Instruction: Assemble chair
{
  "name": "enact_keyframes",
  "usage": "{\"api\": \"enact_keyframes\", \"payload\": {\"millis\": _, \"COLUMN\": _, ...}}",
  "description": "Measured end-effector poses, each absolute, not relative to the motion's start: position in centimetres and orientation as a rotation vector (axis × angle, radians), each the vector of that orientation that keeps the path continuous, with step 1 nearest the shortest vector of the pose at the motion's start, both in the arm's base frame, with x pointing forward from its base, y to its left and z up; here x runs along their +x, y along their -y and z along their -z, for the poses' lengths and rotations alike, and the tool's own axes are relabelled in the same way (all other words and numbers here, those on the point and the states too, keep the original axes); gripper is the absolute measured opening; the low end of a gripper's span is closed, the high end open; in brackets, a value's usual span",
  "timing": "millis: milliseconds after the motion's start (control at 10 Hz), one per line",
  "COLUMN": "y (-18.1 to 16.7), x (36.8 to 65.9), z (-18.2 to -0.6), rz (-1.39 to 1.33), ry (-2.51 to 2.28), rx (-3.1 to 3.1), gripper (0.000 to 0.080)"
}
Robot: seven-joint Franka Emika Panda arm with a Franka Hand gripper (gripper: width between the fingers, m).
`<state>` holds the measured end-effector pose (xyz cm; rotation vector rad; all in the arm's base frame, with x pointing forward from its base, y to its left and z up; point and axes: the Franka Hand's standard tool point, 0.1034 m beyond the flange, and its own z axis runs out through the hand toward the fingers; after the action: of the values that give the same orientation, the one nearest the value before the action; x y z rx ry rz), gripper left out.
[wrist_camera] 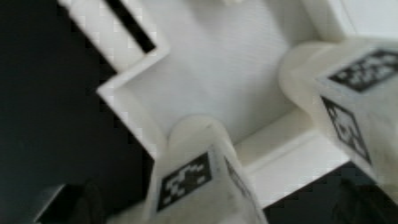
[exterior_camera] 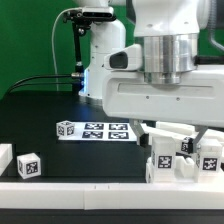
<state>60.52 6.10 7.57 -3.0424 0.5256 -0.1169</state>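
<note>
By the front edge of the black table (exterior_camera: 40,115) at the exterior view's left, sits a plain white block (exterior_camera: 4,158) cut off by the frame. A small tagged cube (exterior_camera: 28,165) is just beside it. Farther back, near the middle, the marker board (exterior_camera: 100,130) lies flat, with a second tagged cube (exterior_camera: 67,128) at its left end. By the front right corner stands the chair (exterior_camera: 185,160), a blocky white cluster whose long axis seems to run along the front edge. The wrist view shows its flat panel (wrist_camera: 214,90) with two tagged posts (wrist_camera: 192,175) rising toward that camera. The gripper (exterior_camera: 172,122) hangs close above the chair. Below the arm's broad housing its fingers show, spread wide open and not gripping the chair.
</note>
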Motion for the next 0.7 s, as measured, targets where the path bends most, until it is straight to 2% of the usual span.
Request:
{"api": "enact_keyframes", "payload": {"millis": 200, "y": -5.99, "x": 60.63, "z": -7.53, "rz": 0.131, "ry": -0.552, "rx": -3.033, "gripper": 0.0649}}
{"api": "enact_keyframes", "payload": {"millis": 300, "y": -5.99, "x": 60.63, "z": -7.53, "rz": 0.131, "ry": -0.547, "rx": -3.034, "gripper": 0.0507}}
{"api": "enact_keyframes", "payload": {"millis": 400, "y": -6.00, "x": 60.63, "z": -7.53, "rz": 0.131, "ry": -0.571, "rx": -3.028, "gripper": 0.0507}}
{"api": "enact_keyframes", "payload": {"millis": 500, "y": -5.94, "x": 60.61, "z": -7.50, "rz": 0.126, "ry": -0.681, "rx": -3.003, "gripper": 0.0324}}
{"api": "enact_keyframes", "payload": {"millis": 600, "y": -5.86, "x": 60.59, "z": -7.45, "rz": 0.122, "ry": -0.791, "rx": -2.974, "gripper": 0.0286}}
{"api": "enact_keyframes", "payload": {"millis": 700, "y": -5.84, "x": 60.58, "z": -7.45, "rz": 0.119, "ry": -0.848, "rx": -2.957, "gripper": 0.0286}}
